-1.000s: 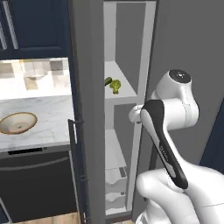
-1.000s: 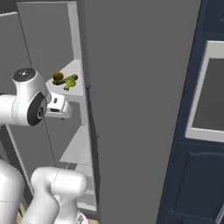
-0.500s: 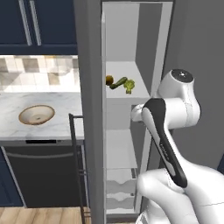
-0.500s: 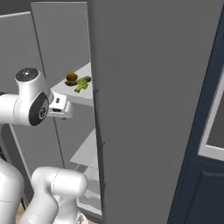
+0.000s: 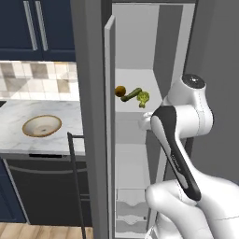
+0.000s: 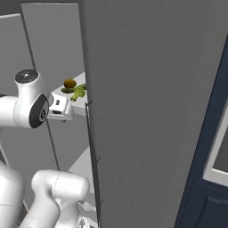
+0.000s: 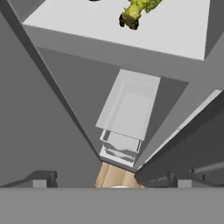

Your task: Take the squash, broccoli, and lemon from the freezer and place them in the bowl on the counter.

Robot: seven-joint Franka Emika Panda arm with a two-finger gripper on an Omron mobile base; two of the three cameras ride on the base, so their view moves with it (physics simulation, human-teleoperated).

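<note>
**A:** So where's it at? All three foods are sitting on the freezer shelf, bunched near its front edge: lemon toward the door-side edge, squash lying just beside it, broccoli at the squash's other end. Can't tell if they're actually touching, they're pretty small in the shot.

**B:** And the gripper?

**A:** Hanging in front of the shelf, above its level, jaws spread wide, holding nothing. From the hand cam I'm seeing the broccoli up at the top, with the white drawers lower in the freezer straight ahead. So it's pointing down into the compartment, not at the food.

**B:** So nothing's picked yet?

**A:** I'd say it's reaching in for the first item. Freezer door is standing open, so that part's sorted. Next move probably calls for coming in over one piece. Broccoli looks nearest to the hand.

**B:** What about the bowl?

**A:** Bowl is sitting on the counter, near its front edge, on the far side of the open door from the arm. Looks like nothing's in it. Getting there is going to mean backing out around that door, I'm guessing.
</note>
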